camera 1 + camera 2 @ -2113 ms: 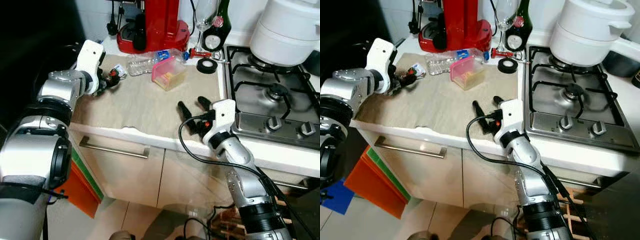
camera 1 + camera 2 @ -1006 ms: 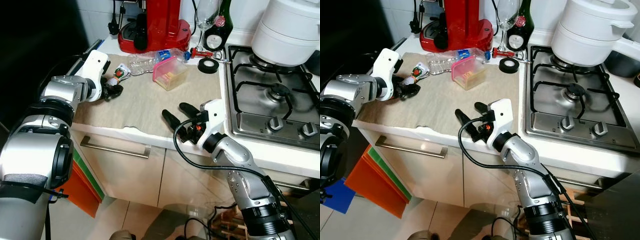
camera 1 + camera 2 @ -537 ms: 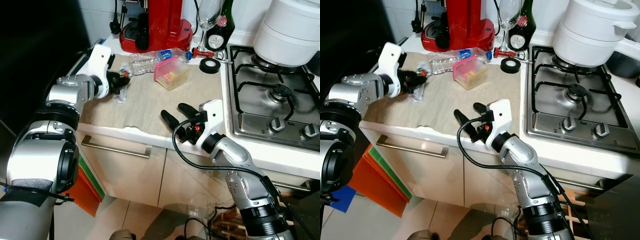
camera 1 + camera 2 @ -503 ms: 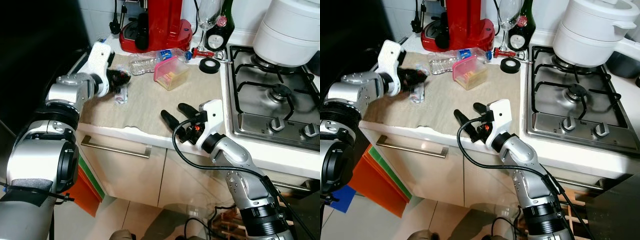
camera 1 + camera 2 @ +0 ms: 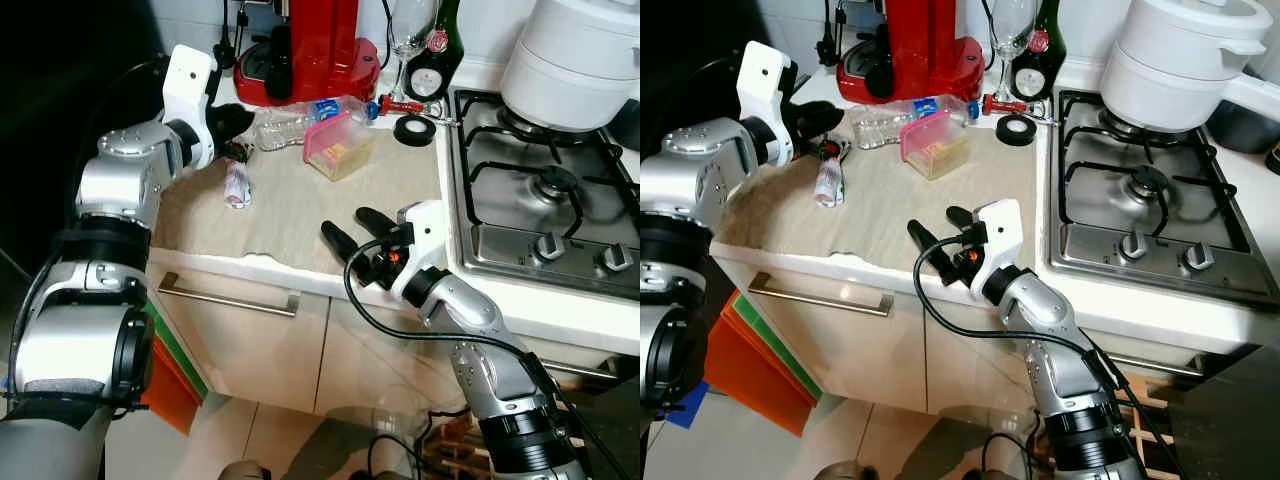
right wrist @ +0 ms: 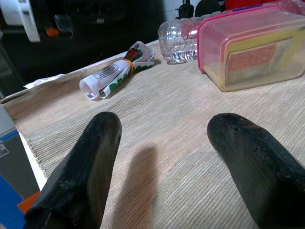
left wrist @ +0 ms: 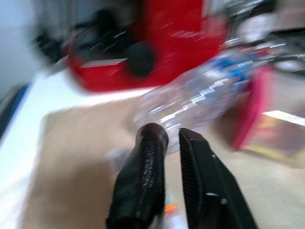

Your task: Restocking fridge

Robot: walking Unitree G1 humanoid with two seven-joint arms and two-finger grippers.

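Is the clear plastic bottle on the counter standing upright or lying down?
Lying down. The clear plastic bottle rests on its side on the counter mat, its capped end beside the pink container.

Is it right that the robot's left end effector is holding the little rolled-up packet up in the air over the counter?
Not quite. The rolled-up packet is lying on the beige cloth, not held in the air. The left end effector is above it with its fingers slightly apart and nothing in them. The right eye view shows this, and the right wrist view shows the packet flat on the cloth.
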